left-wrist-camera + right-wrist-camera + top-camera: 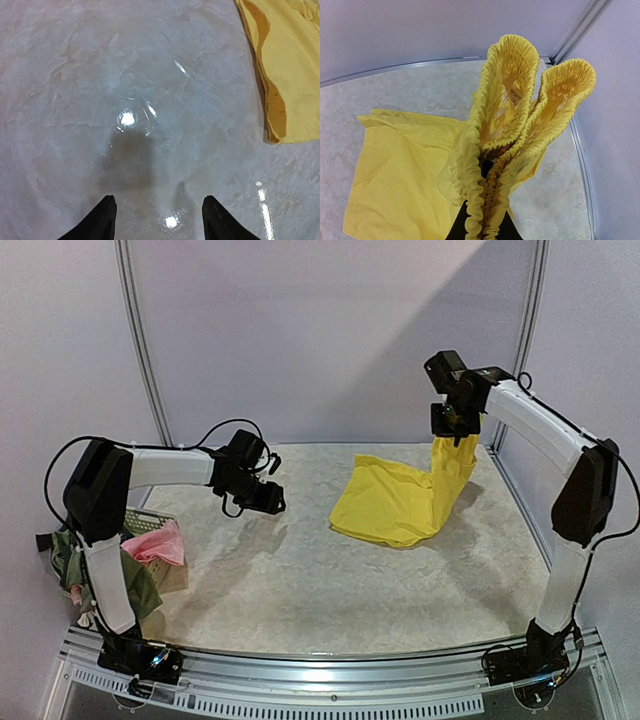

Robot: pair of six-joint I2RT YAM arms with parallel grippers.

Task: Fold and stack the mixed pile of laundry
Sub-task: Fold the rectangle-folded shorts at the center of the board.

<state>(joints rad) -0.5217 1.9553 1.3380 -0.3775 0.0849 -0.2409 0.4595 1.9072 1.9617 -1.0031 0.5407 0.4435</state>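
Upper right, the right gripper (455, 430) pinches the yellow shorts (390, 502) by their ruffled elastic waistband (512, 95); left gripper (157, 215), jaws apart and empty, over glossy marbled table (300, 590).

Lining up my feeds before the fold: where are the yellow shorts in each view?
Top external: yellow shorts right of centre, waistband lifted by the right hand.
Left wrist: upper right corner.
Right wrist: centre, gathered waistband nearest the camera.
Shared landmark: marbled table.

Left hand (270, 502) hovers low with fingers (101, 222) apart; right hand (455, 430) is raised high, pinched closed.
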